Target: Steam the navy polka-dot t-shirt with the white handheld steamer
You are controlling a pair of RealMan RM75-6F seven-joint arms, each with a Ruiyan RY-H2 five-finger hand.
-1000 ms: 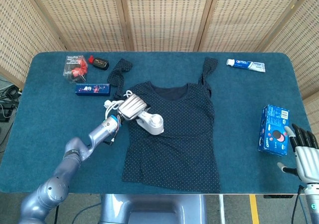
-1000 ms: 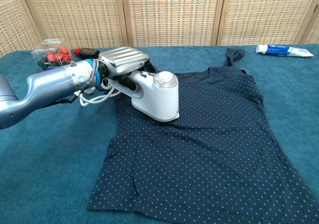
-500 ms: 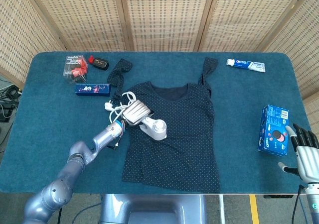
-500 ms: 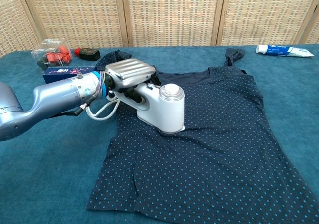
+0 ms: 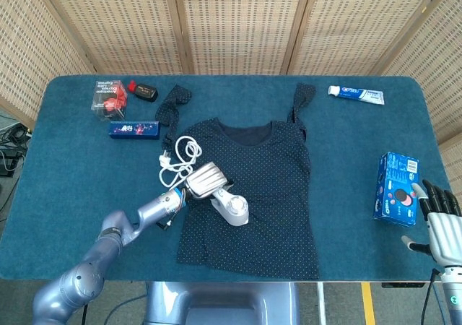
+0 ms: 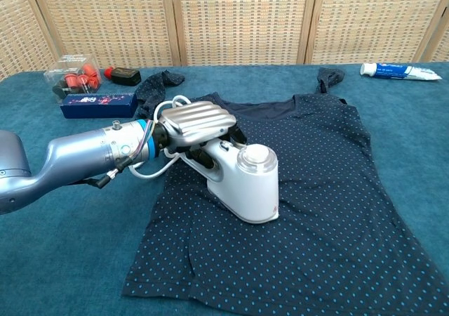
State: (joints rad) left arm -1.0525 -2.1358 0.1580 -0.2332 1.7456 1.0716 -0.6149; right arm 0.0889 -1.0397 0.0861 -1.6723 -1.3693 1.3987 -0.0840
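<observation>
The navy polka-dot t-shirt (image 5: pixel 271 195) (image 6: pixel 330 189) lies flat on the blue table. My left hand (image 5: pixel 204 179) (image 6: pixel 196 123) grips the handle of the white handheld steamer (image 5: pixel 232 207) (image 6: pixel 247 186), whose head rests on the shirt's left side, about halfway down. Its white cord (image 5: pixel 177 157) coils on the table beside the left sleeve. My right hand (image 5: pixel 442 224) hovers at the table's front right edge, fingers apart and holding nothing, just right of a blue box.
A blue box (image 5: pixel 398 188) lies at the right. A toothpaste tube (image 5: pixel 356 94) (image 6: pixel 398 70) is at the back right. At the back left sit a clear box with red items (image 5: pixel 108 97), a black and red item (image 5: pixel 143 91) and a flat blue box (image 5: pixel 133 128).
My left hand has slid the steamer down the shirt's left side, toward the hem and slightly to the right. The cord has trailed after it. The right hand has stayed still.
</observation>
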